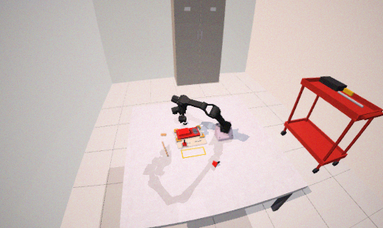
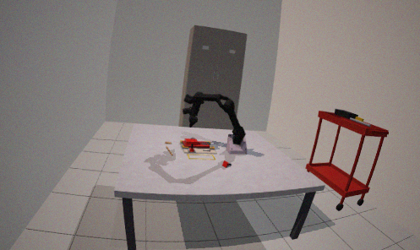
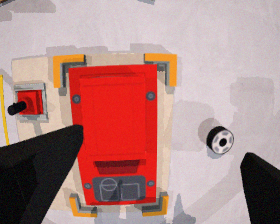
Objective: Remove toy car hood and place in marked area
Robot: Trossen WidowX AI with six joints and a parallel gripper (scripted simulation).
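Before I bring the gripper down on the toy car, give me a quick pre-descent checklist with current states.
1. Gripper open and holding nothing: ok.
2. Gripper above the red toy car, not touching it: ok.
3. Fingers straddle the car: not ok; the fingers on one side overlap its edge in the wrist view.
4. Hood on the car: cannot tell where its seam is.
5. Yellow marked area unoccupied: ok.
6. Loose wheel apart from the car: ok.

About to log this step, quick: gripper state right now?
Gripper: open, holding nothing, above the red toy car.
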